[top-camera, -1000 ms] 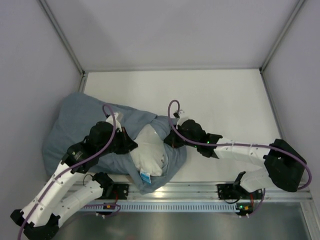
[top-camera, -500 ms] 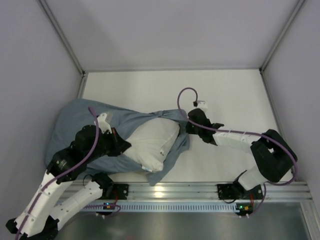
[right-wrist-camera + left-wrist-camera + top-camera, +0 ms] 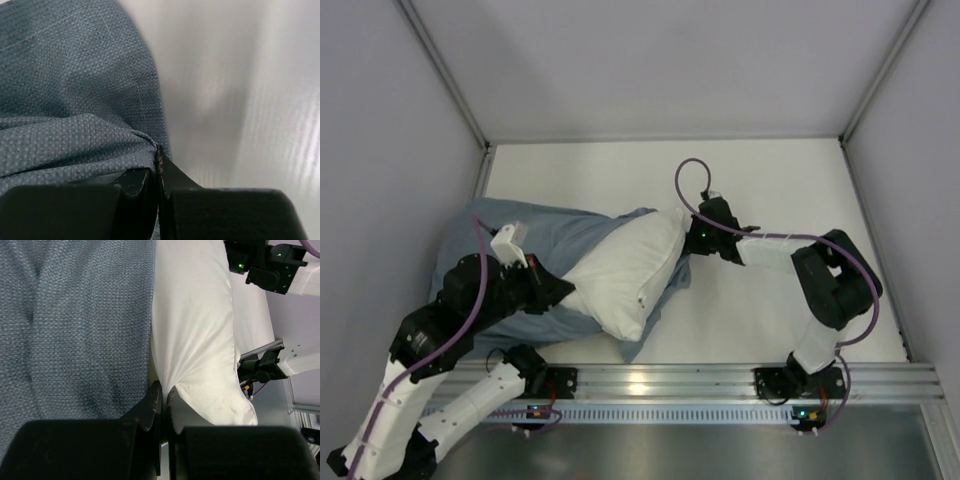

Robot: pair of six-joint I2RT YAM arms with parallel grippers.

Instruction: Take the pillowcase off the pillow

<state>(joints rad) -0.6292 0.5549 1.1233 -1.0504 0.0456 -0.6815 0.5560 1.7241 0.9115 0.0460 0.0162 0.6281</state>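
Left end effector (image 3: 164,392) clamps the pillow's side, apparently as an anchor. Right end effector (image 3: 157,150) clamps the pillowcase (image 3: 75,75) hem, ready to strip it.

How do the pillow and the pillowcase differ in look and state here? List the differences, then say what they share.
Colour: the pillow is plain white; the pillowcase is blue-grey with a dotted weave.
Shape: the pillow is plump, the pillowcase limp and creased.
Grip: the left gripper pinches the pillow, while the right gripper pinches the pillowcase.
Shared: both are soft cloth things lying together on the table.
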